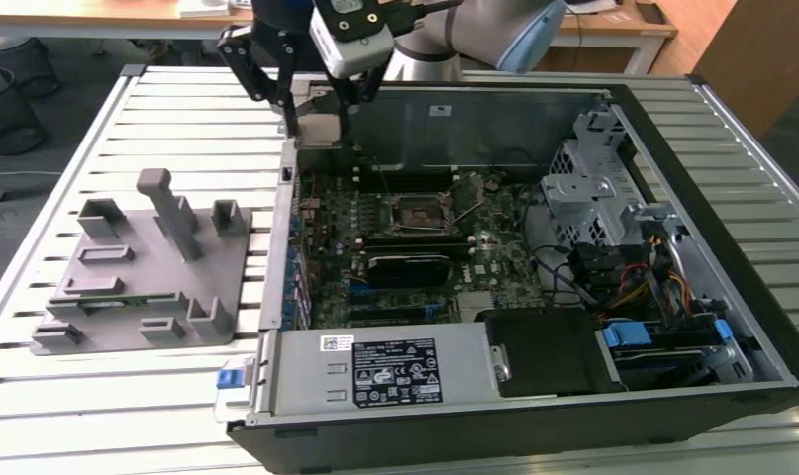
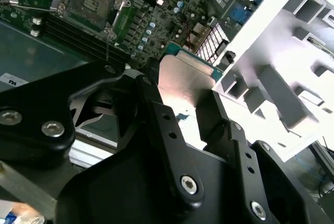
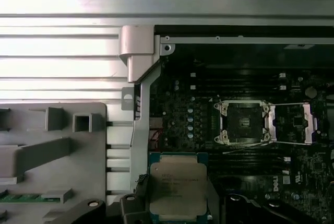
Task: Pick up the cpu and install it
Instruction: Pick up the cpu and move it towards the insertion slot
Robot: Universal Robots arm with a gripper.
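— One chip, the cpu (image 3: 178,190): where is it being held?
— Clear of the tabletop (image 1: 174,109), over a corner of the computer case (image 1: 532,435), well apart from the open socket (image 3: 242,122).
— How is it being gripped?
— The end effector (image 2: 182,104), pointing downward, is clamping the chip by its opposite edges. It is being judged light, stiff and fragile, with a slippery metal top, so only the edges are being trusted.
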